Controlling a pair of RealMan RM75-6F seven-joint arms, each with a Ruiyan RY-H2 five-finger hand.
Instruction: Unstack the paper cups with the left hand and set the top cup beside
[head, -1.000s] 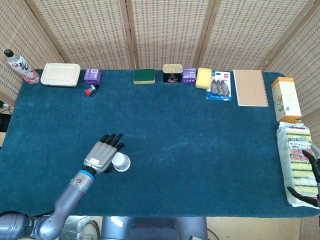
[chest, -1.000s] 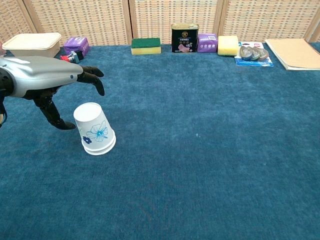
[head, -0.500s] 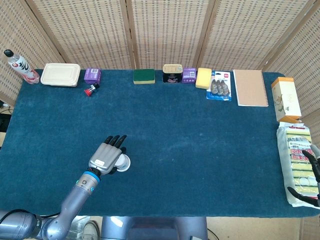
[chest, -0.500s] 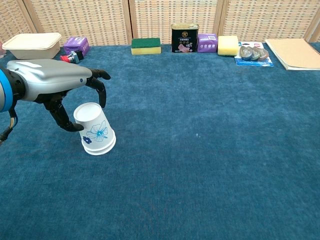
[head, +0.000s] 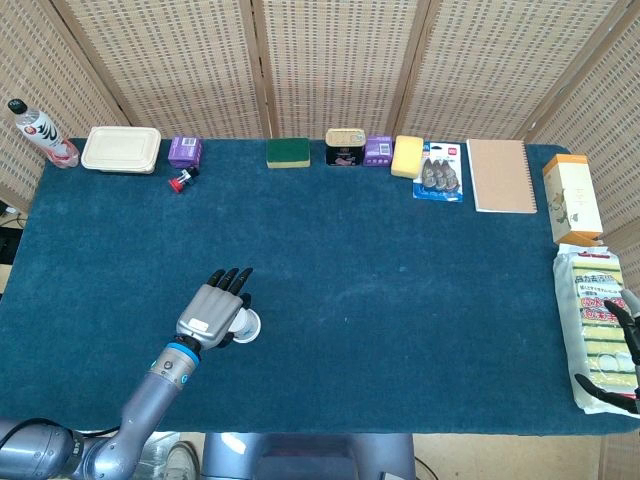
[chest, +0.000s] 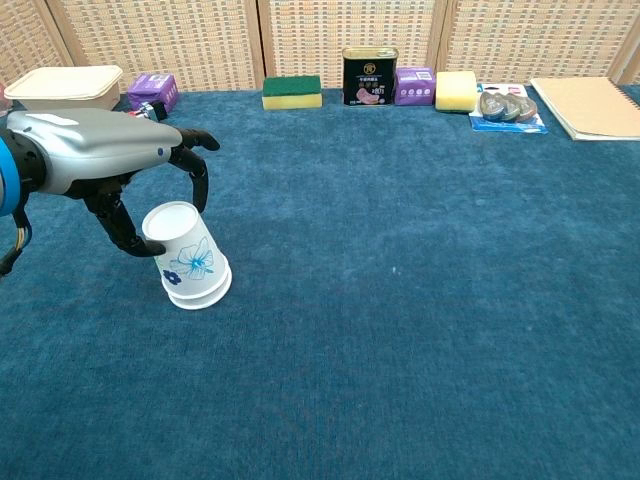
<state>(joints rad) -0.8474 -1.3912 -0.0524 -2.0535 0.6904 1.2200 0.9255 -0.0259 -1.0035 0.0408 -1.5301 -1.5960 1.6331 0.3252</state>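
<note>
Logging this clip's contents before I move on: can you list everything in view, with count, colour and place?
paper cups: stack, white with blue flower, upside down, front left
table: one, blue cloth
bottle: one, clear, back left corner
lunch box: one, cream, back left
purple boxes: two, back row
sponges: green and yellow, back row
tin: one, black, back centre
notebook: one, tan, back right
carton: one, cream and orange, right edge
sponge pack: one, yellow, right edge
left hand: grips top cup, tilting it
right hand: black fingers, right edge
</note>
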